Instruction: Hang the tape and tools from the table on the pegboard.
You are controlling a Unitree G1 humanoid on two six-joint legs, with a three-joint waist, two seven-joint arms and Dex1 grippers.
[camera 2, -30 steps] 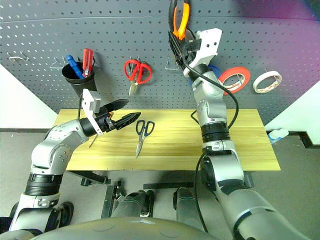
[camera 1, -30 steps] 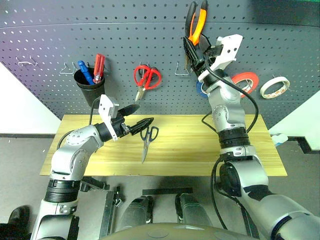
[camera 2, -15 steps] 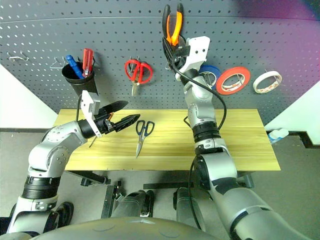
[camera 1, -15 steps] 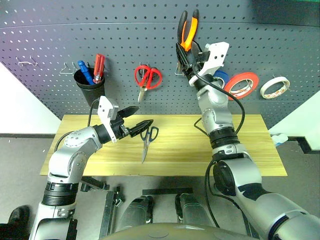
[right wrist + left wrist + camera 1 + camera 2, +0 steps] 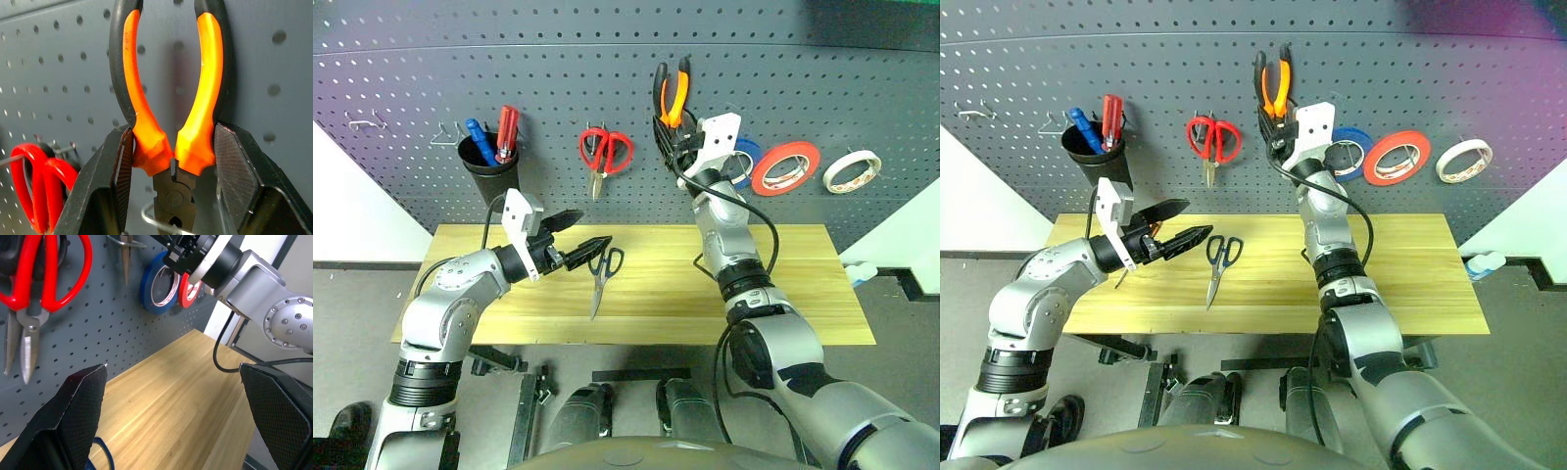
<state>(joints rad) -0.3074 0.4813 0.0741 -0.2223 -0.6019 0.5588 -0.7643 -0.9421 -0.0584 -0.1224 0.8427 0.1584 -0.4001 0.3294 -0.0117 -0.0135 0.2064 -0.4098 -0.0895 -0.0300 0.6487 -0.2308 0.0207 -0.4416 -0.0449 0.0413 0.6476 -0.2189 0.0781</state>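
Left gripper (image 5: pixel 587 233) hovers wide open and empty over the table (image 5: pixel 822 294), where black scissors (image 5: pixel 600 277) wait unhung, while right gripper (image 5: pixel 668 125) clamps pliers (image 5: pixel 671 86) against the pegboard (image 5: pixel 411 88), tape (image 5: pixel 851 170) hanging right of them.

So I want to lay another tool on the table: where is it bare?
The table is bare on its right half, from the right arm out to the right edge, and along the front. The middle is taken by the black-handled scissors, with the open left end effector hovering beside them.
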